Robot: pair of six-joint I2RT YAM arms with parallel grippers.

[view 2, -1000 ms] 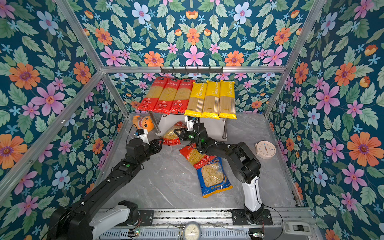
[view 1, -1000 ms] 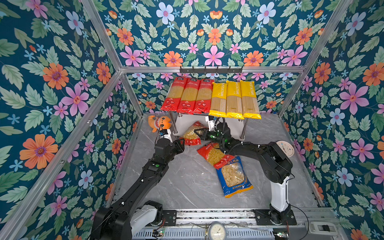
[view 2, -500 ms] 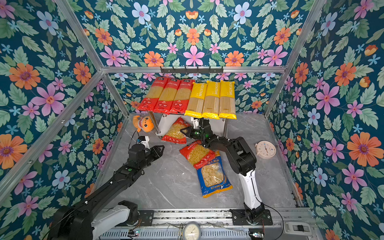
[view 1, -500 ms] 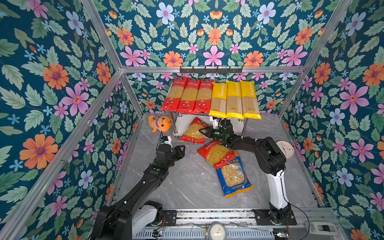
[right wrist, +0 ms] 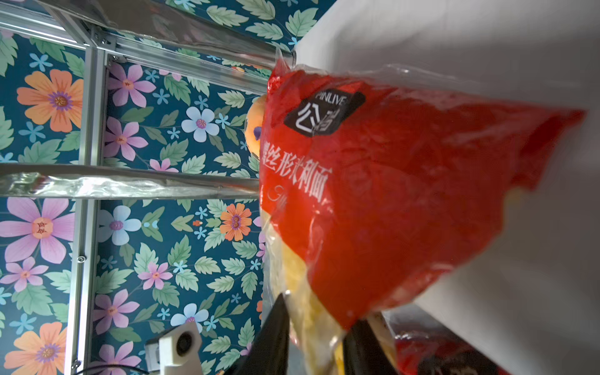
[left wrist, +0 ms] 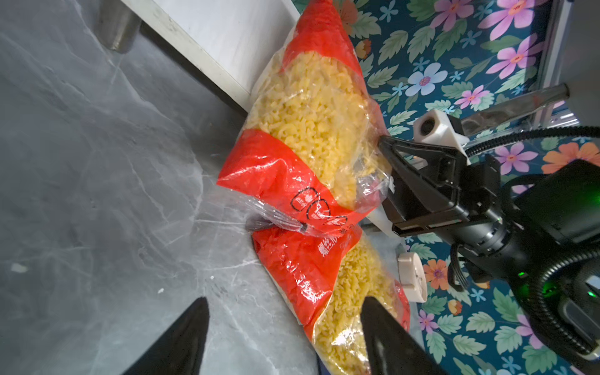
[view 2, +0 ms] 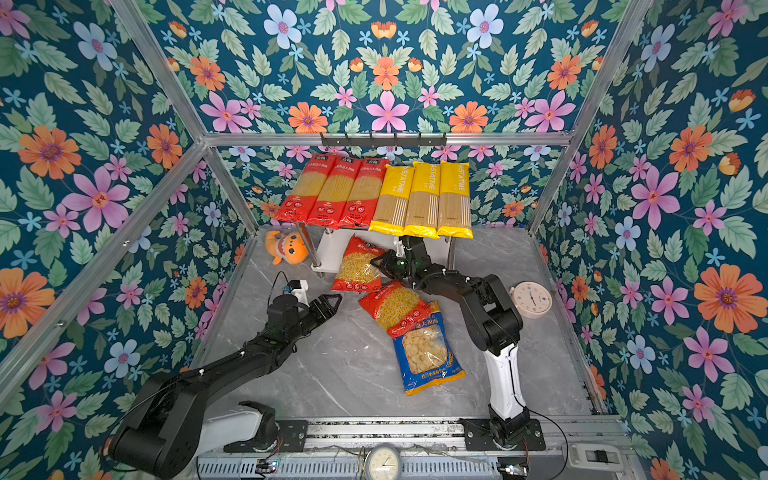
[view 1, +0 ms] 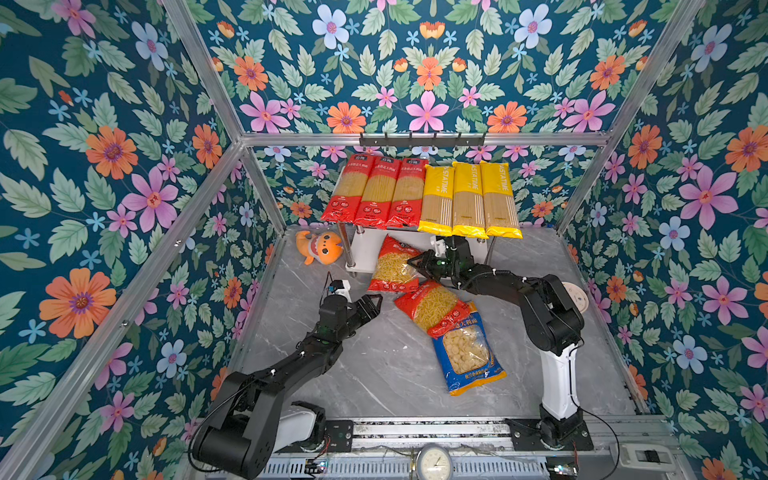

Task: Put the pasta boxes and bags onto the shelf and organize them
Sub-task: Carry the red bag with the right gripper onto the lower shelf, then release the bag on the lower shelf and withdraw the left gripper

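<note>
Three red spaghetti packs (view 1: 376, 193) and three yellow ones (view 1: 469, 199) lie side by side on top of the shelf (view 1: 363, 251). A red short-pasta bag (view 1: 392, 266) leans from the shelf's lower board (left wrist: 227, 42) down to the floor. My right gripper (view 1: 415, 264) is at this bag's right edge, jaws parted, with the edge (right wrist: 311, 292) between the fingers. My left gripper (view 1: 374, 307) hangs open and empty over the floor. A second red bag (view 1: 432, 305) lies partly on a blue-and-yellow bag (view 1: 465, 353).
An orange plush toy (view 1: 320, 247) sits left of the shelf by a chrome leg (view 1: 347, 249). A white round clock (view 1: 575, 297) lies behind the right arm's elbow. A black hook rail (view 1: 419, 139) hangs on the back wall. Floral walls close in three sides.
My left gripper let go of the leaning red bag, opened wide and drew back toward the front. The right gripper's jaws have parted at the bag's edge. The bag now rests against the lower board.
</note>
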